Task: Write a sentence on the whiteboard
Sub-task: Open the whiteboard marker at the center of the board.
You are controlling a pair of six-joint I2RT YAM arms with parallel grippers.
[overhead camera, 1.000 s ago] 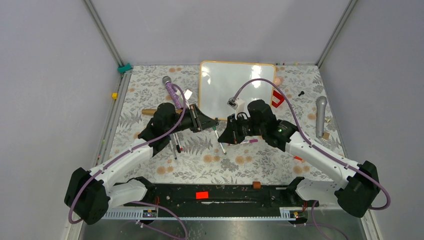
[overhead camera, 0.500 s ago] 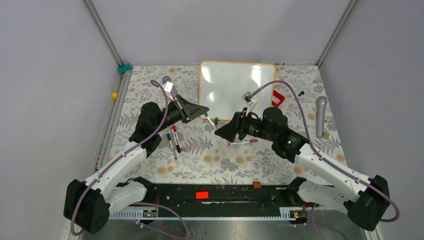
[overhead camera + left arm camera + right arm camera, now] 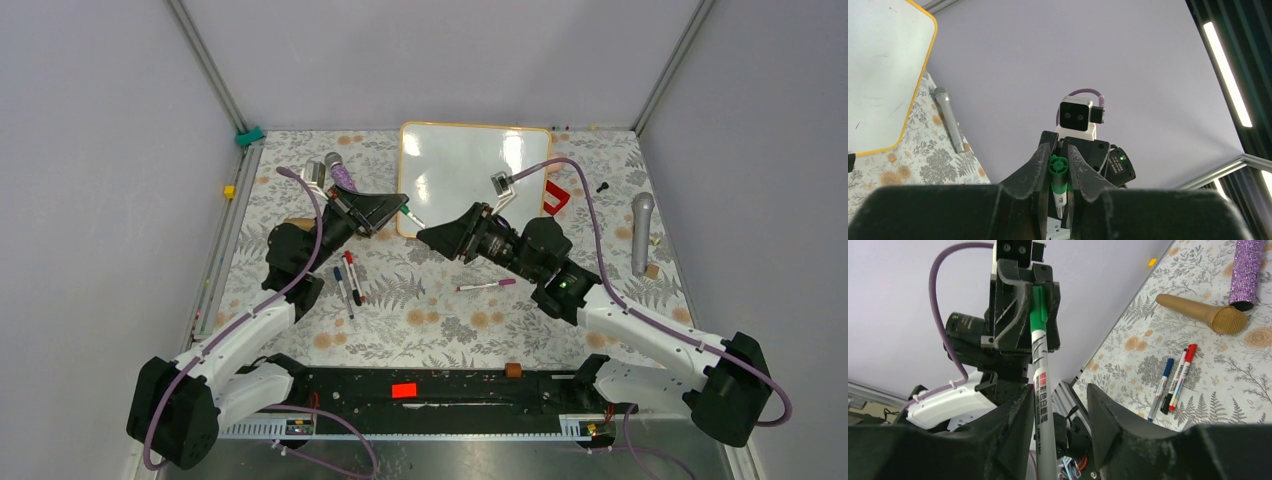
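Observation:
The whiteboard (image 3: 470, 175) lies flat at the back of the table, its white face showing only glare; the sentence is not in view. My left gripper (image 3: 390, 208) hovers by the board's near left corner, shut on the green cap end of a green marker (image 3: 1058, 172). The marker's grey barrel (image 3: 1040, 390) points at my right gripper (image 3: 432, 235) and runs between its fingers. In the right wrist view the right gripper (image 3: 1060, 392) is open: the barrel lies against one finger, with a clear gap to the other.
Blue, black and red markers (image 3: 347, 283) lie on the floral cloth under the left arm, and a pink marker (image 3: 487, 285) under the right arm. A purple microphone (image 3: 340, 172), a gold microphone (image 3: 1203, 312), a silver microphone (image 3: 641, 230) and a red object (image 3: 556, 197) surround the board.
The left gripper carried the green marker up and back toward the board's left corner. The right gripper went from shut to open and swung up to face it.

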